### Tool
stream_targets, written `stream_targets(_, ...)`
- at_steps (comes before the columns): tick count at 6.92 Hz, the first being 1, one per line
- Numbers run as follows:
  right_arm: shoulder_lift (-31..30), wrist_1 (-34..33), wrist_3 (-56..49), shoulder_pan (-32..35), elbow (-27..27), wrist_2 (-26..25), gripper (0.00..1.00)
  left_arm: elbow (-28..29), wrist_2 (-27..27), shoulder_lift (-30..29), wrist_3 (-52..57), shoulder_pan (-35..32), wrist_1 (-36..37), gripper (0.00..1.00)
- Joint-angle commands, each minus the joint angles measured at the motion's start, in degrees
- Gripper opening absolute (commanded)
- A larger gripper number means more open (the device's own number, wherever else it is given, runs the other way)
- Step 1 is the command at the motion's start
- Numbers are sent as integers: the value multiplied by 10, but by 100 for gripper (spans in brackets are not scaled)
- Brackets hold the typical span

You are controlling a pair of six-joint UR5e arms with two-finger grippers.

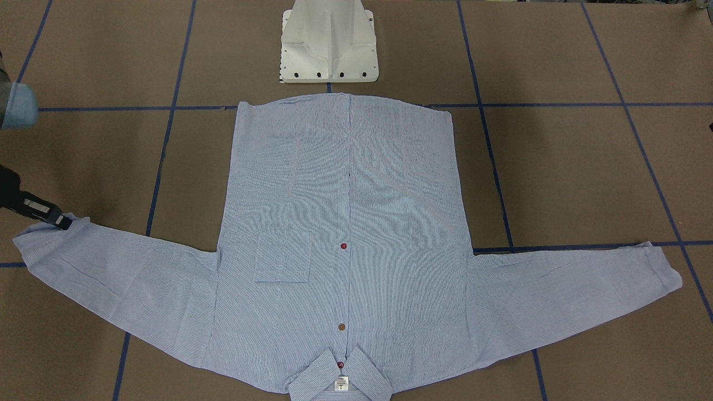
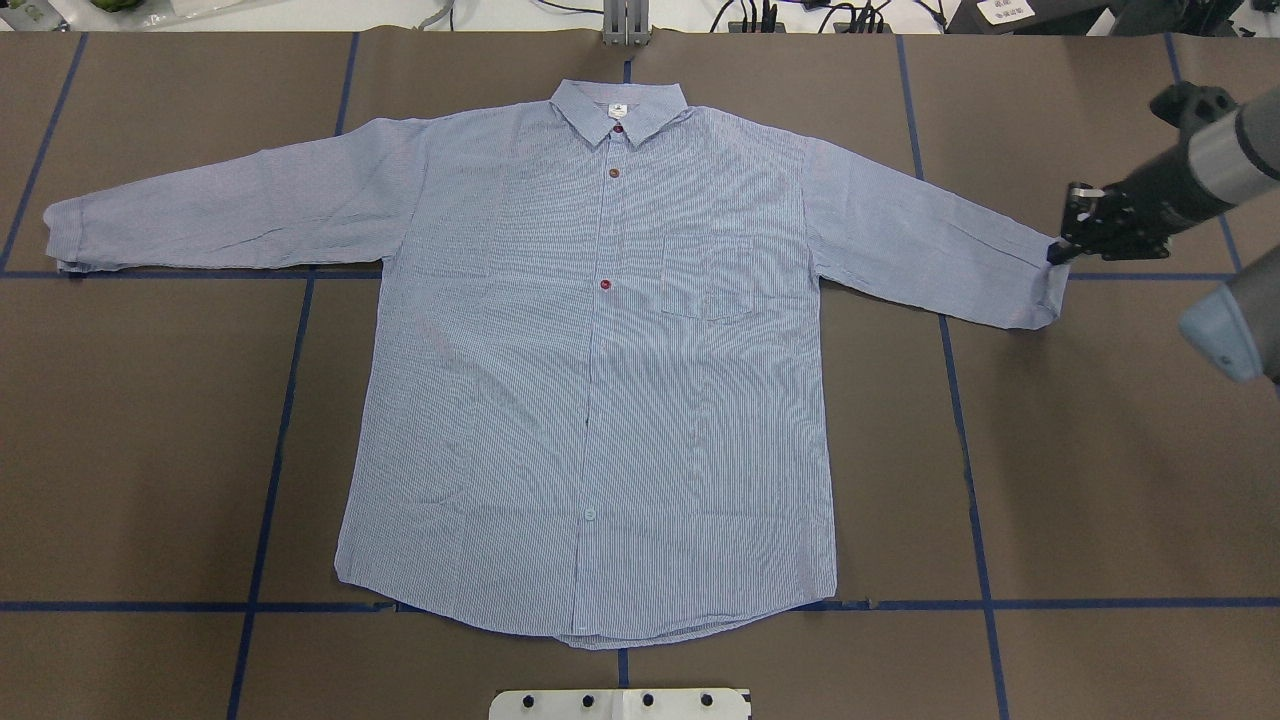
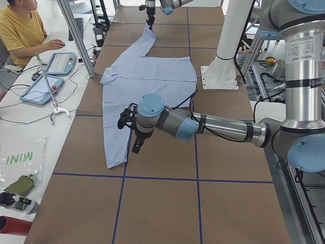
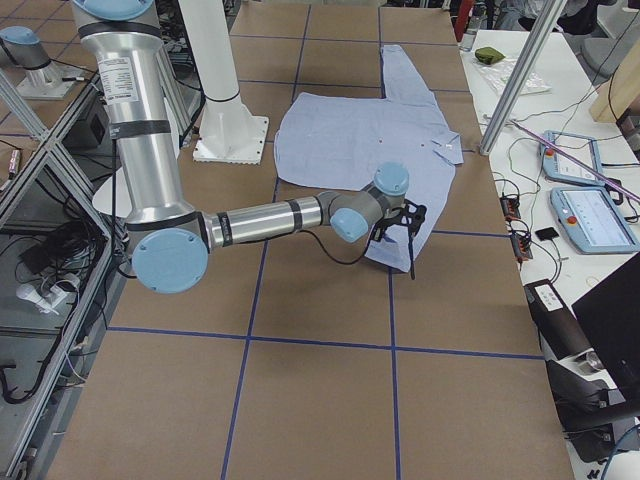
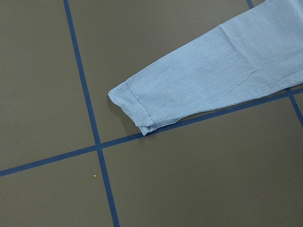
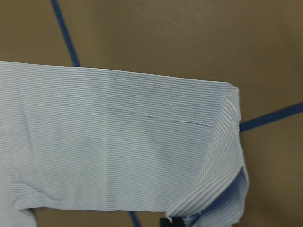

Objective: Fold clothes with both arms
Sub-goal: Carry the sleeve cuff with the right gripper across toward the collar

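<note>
The light blue striped shirt (image 2: 600, 350) lies flat and face up on the brown table, both sleeves spread out, with the collar (image 1: 340, 384) on the far side from the robot. My right gripper (image 2: 1056, 254) is at the end of the sleeve on its side, shut on the edge of that cuff (image 6: 222, 142), which curls up slightly; it also shows in the front view (image 1: 64, 223). My left gripper (image 3: 135, 146) hovers above the other cuff (image 5: 137, 106). The left gripper is open.
The white pedestal base (image 1: 328, 44) stands just behind the shirt's hem. Blue tape lines (image 2: 290, 400) cross the table. An operator in yellow (image 3: 20, 30) sits at a side bench with tablets (image 3: 58, 63) and an aluminium post (image 3: 76, 35).
</note>
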Motion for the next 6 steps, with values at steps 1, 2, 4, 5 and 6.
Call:
stream_targets(1,115,-53,62,-72,-8,-37,0,-1,1,-1,0,0,0,100)
stream_targets(2,184,-52,108,-104,-44,-89,0,0,1,-1,1,0,-1,100)
stream_targets(4,393,-50,195,-178,-212,-192,0,5,1,-1,2,0,-5,100)
stream_targets(5,443,-48,196,-194,-250,-223,0,0,1,-1,1,1,-5,100)
stream_targets(6,471,-47,196,-205,-266,-230,0,4,1,-1,2,1,-5,100)
